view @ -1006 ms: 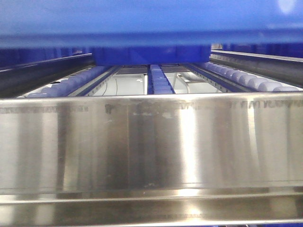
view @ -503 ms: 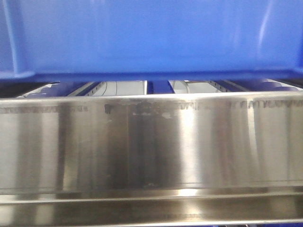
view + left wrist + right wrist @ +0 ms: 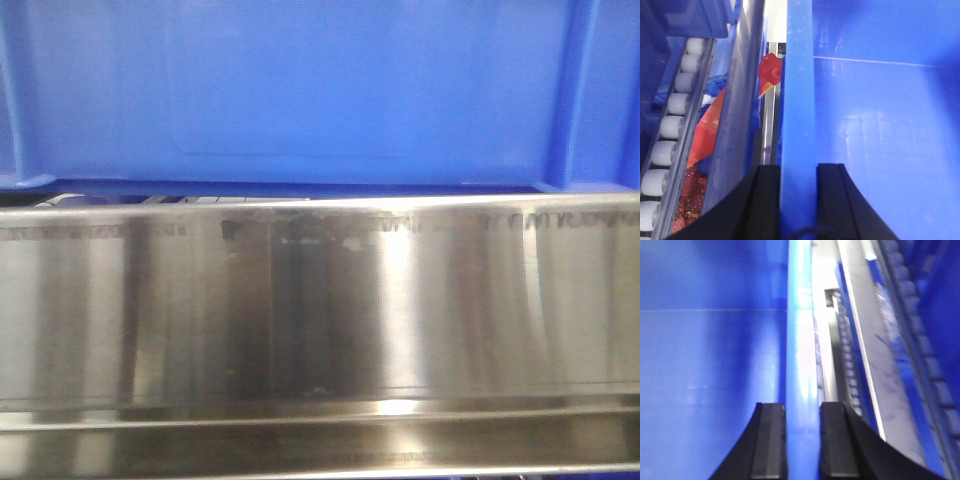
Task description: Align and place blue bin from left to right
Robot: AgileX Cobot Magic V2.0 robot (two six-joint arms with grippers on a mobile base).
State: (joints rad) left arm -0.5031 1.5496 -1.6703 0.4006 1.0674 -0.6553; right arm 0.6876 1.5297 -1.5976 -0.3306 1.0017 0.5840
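Observation:
The blue bin (image 3: 300, 90) fills the top of the front view, its smooth centre panel just above the steel rail. In the left wrist view my left gripper (image 3: 798, 172) is shut on the blue bin's left wall rim (image 3: 797, 100), one black finger (image 3: 767, 200) outside and one inside. In the right wrist view my right gripper (image 3: 803, 410) is shut on the bin's right wall rim (image 3: 800, 330) the same way. The bin's inside (image 3: 880, 140) looks bare where it shows.
A polished steel front rail (image 3: 320, 300) spans the front view below the bin. White rollers (image 3: 670, 125) and a grey divider (image 3: 737, 115) run to the bin's left, with red packets (image 3: 707, 125) below. A roller track and steel rail (image 3: 865, 340) lie to its right.
The blue bin has come down and toward the camera, now covering the roller lanes that showed one second ago. Its bottom edge sits just above the steel rail.

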